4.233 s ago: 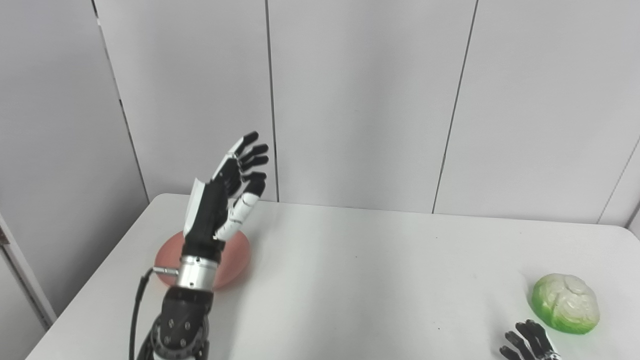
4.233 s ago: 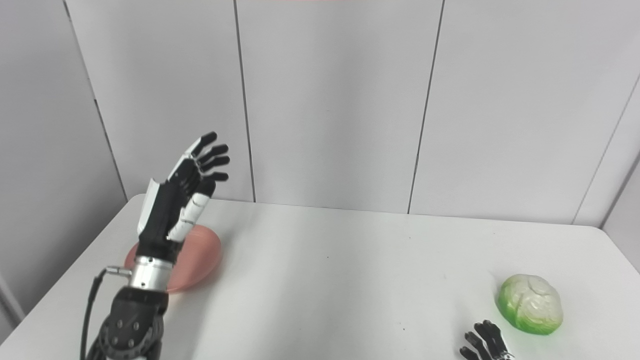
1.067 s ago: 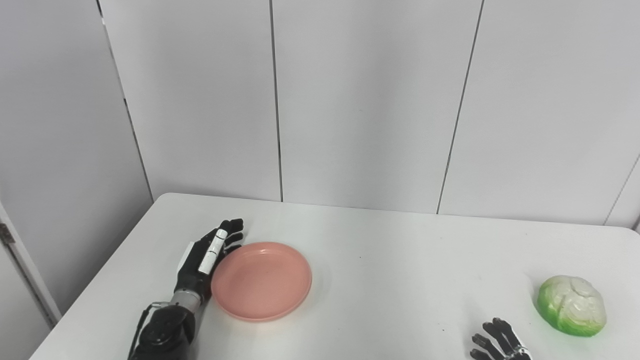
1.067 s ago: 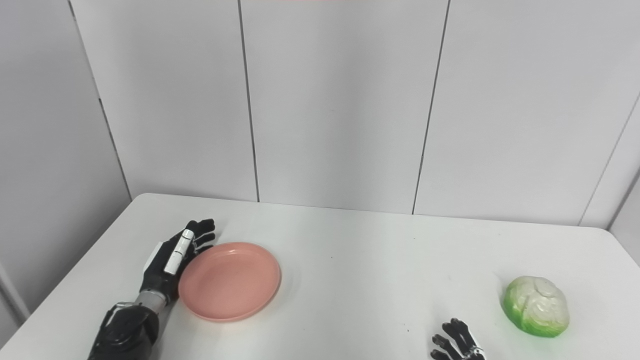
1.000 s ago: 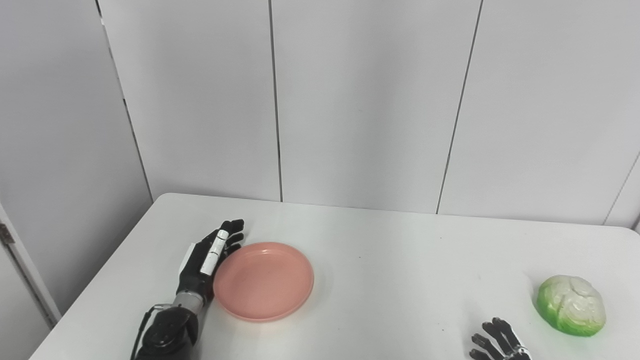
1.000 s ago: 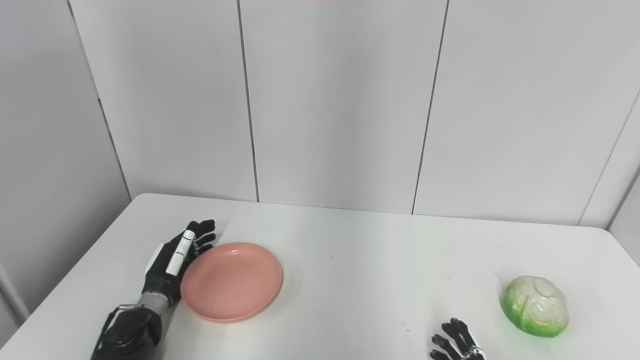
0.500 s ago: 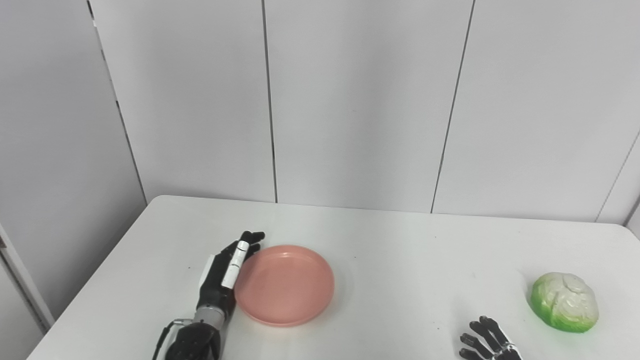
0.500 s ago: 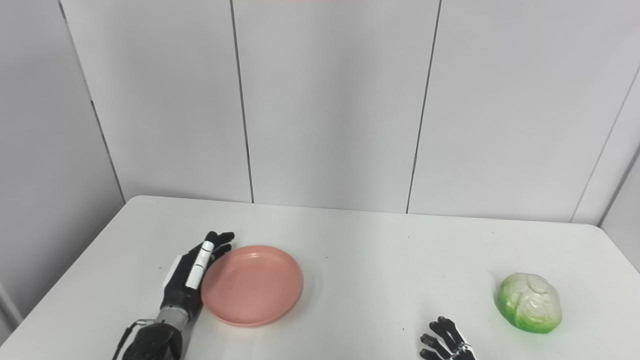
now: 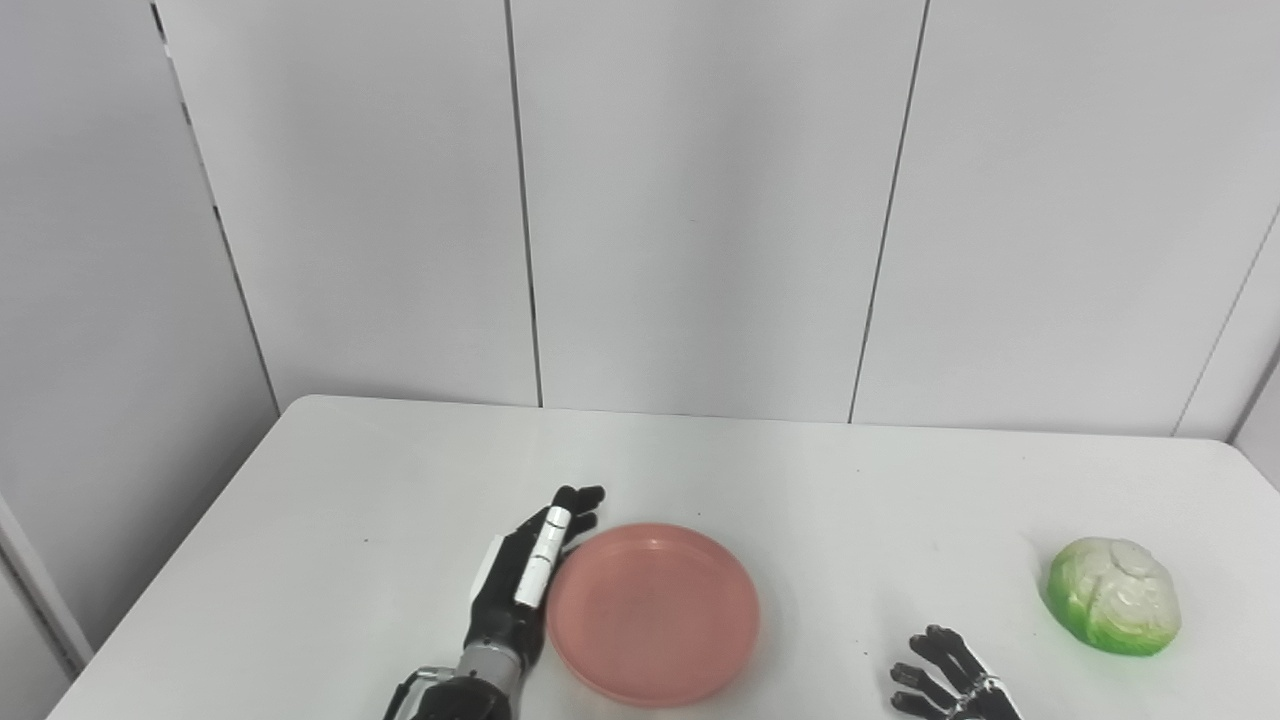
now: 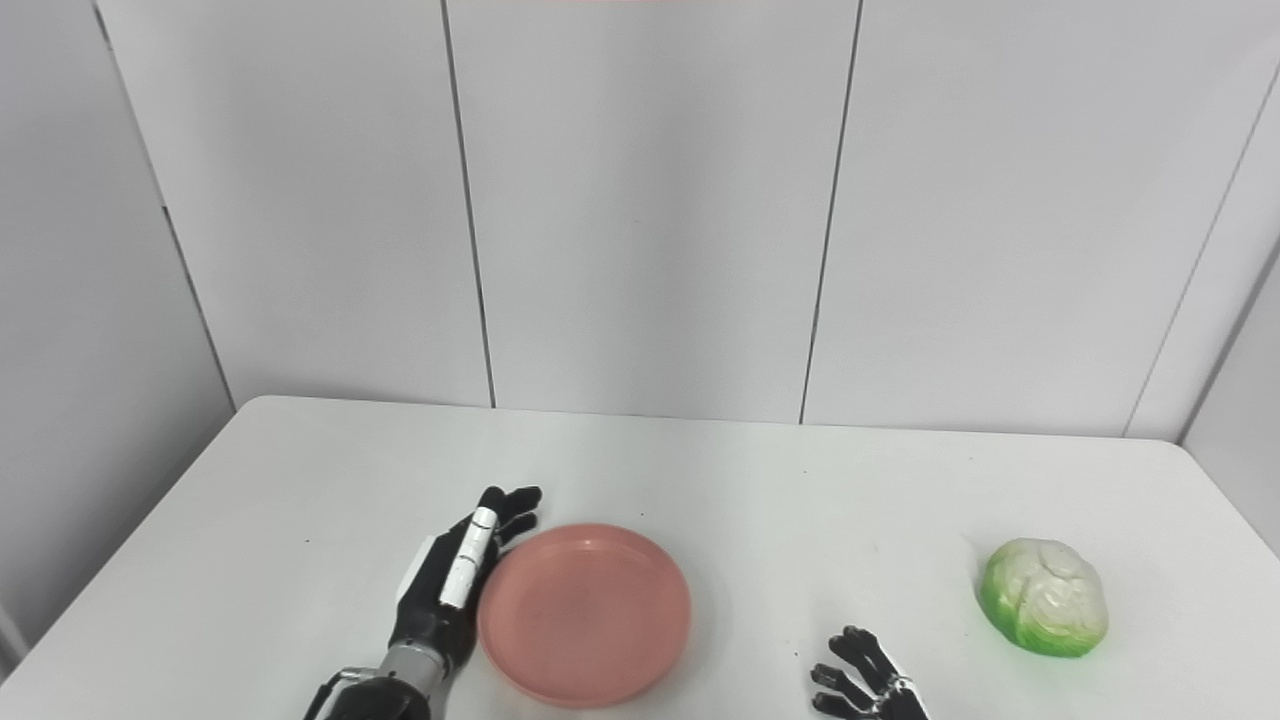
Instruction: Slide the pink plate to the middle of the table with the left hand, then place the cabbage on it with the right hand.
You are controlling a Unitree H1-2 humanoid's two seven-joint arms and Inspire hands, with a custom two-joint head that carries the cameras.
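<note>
A round pink plate (image 9: 652, 612) lies flat on the white table (image 9: 400, 480), a little left of its middle and close to the front edge. My left hand (image 9: 522, 580) rests edge-on against the plate's left rim, fingers straight and pointing away from me, open and holding nothing. The cabbage (image 9: 1112, 596), green with a pale top, sits at the right side of the table. My right hand (image 9: 950, 685) shows only its spread fingers at the bottom edge, open, left of the cabbage and apart from it.
Grey wall panels (image 9: 700, 200) stand behind the table's far edge. The table's left edge (image 9: 170, 560) runs diagonally toward me. Bare tabletop lies between the plate and the cabbage.
My left hand came down from raised over the plate to its left rim and has pushed the plate rightward and nearer to me. The camera has shifted slightly; the cabbage has not moved.
</note>
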